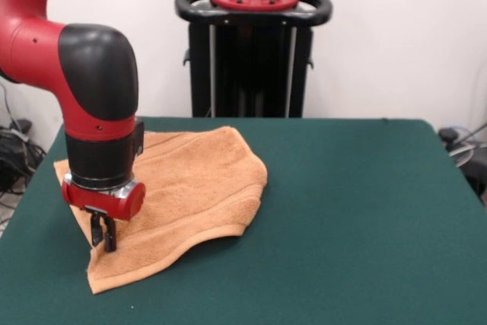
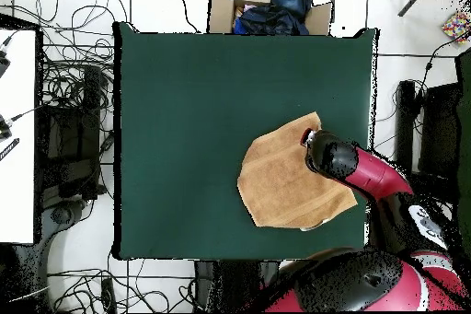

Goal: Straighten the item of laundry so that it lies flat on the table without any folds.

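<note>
Orange towel (image 1: 183,188) rumpled on counter (image 1: 365,211), at left side in front view, far corner folded over. Hand (image 1: 103,238), fingers narrow, presses near corner, likely to pinch and pull flat.

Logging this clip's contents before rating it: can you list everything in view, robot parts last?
towel: one, orange-tan, rumpled with a folded edge, on the table's side nearest the arm.
table: one, dark green top.
cardboard box: one, brown, holding dark blue cloth, on the floor beyond the table's far edge in the overhead view.
cables: several, black, on the floor beside the table.
pedestal: one, black with a red top.
arm: one, red and black.
claw: one, black, down on the towel.
</note>
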### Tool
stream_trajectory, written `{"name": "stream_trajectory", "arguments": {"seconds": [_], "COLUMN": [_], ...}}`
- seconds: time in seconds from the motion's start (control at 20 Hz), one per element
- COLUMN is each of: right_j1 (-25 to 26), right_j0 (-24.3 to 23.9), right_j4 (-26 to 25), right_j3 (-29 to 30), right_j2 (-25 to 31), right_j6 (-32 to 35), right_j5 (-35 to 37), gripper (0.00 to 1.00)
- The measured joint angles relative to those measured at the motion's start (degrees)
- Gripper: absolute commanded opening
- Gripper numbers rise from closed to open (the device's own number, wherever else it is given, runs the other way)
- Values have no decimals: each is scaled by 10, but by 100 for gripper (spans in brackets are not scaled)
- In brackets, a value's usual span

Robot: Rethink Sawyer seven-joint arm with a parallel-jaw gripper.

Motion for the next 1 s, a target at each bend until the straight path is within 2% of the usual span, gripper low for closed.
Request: {"name": "stream_trajectory", "arguments": {"seconds": [0.6, 1.0], "right_j1": [-2, -2], "right_j0": [-15, -32], "right_j4": [-13, -96], "right_j3": [4, -14], "right_j2": [18, 49], "right_j6": [0, 0], "right_j5": [-1, 3], "gripper": [0, 0]}}
